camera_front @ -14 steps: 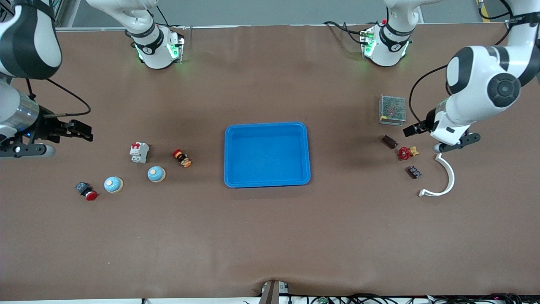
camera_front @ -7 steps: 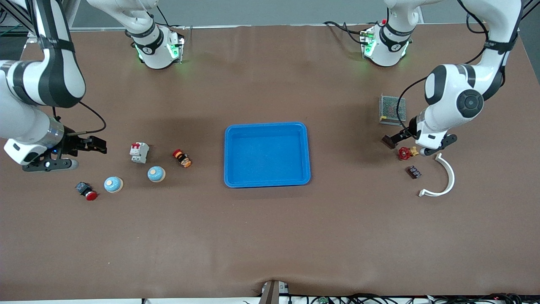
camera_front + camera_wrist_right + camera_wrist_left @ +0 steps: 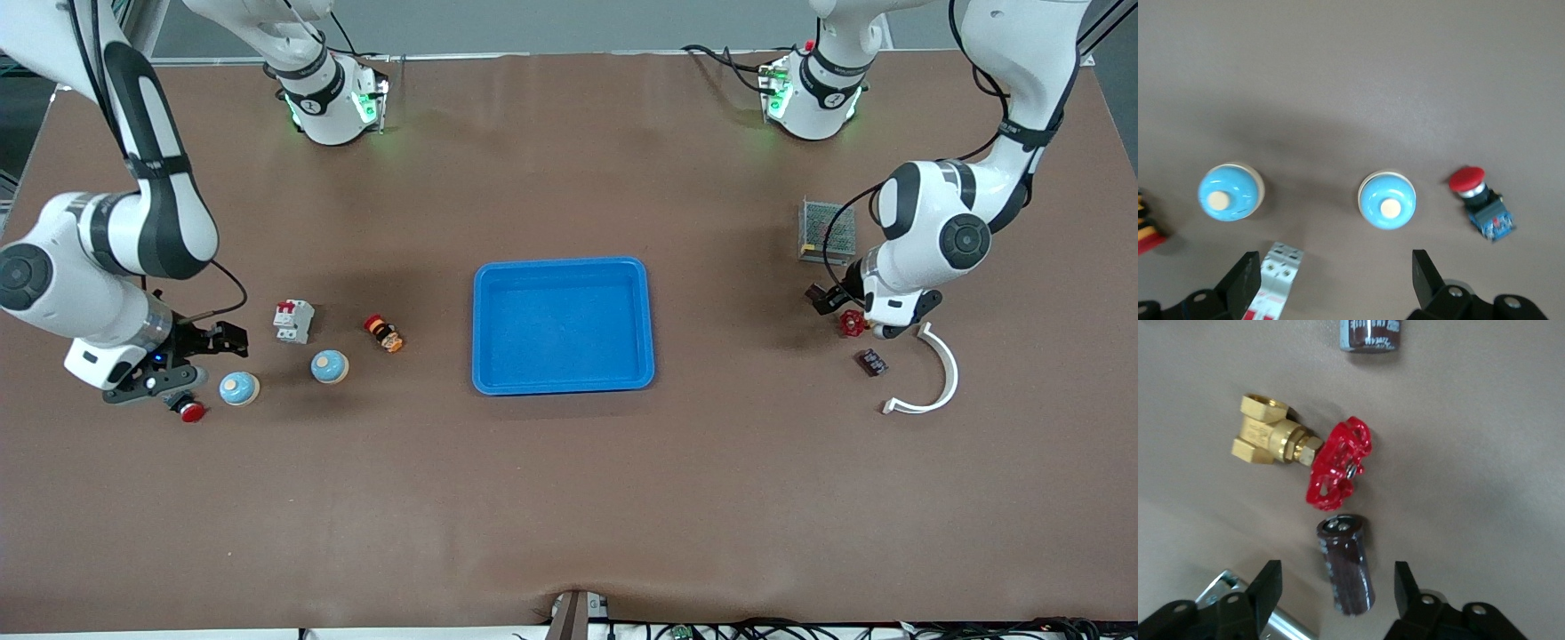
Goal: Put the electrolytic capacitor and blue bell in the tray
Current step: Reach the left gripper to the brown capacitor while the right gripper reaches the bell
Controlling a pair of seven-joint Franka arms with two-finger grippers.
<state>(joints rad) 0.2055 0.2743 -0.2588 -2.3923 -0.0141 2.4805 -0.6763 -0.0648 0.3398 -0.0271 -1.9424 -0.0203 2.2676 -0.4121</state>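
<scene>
The shallow bright-blue plastic tray (image 3: 563, 325) sits mid-tabletop, nothing in it. The right gripper (image 3: 222, 340), jaws spread wide and holding nothing, is still coming down high over the table, well short of a light-blue dome bell with a cream button (image 3: 1387, 199); the bell shows between the two jaws, untouched. A second identical blue bell (image 3: 1229, 192) lies beside it. The left gripper (image 3: 1338, 590) has its jaws apart on either side of the dark-brown cylindrical electrolytic capacitor (image 3: 1346, 563), which lies on the tabletop with a gap at each side, just beside a brass valve with a red handwheel (image 3: 1308, 457).
</scene>
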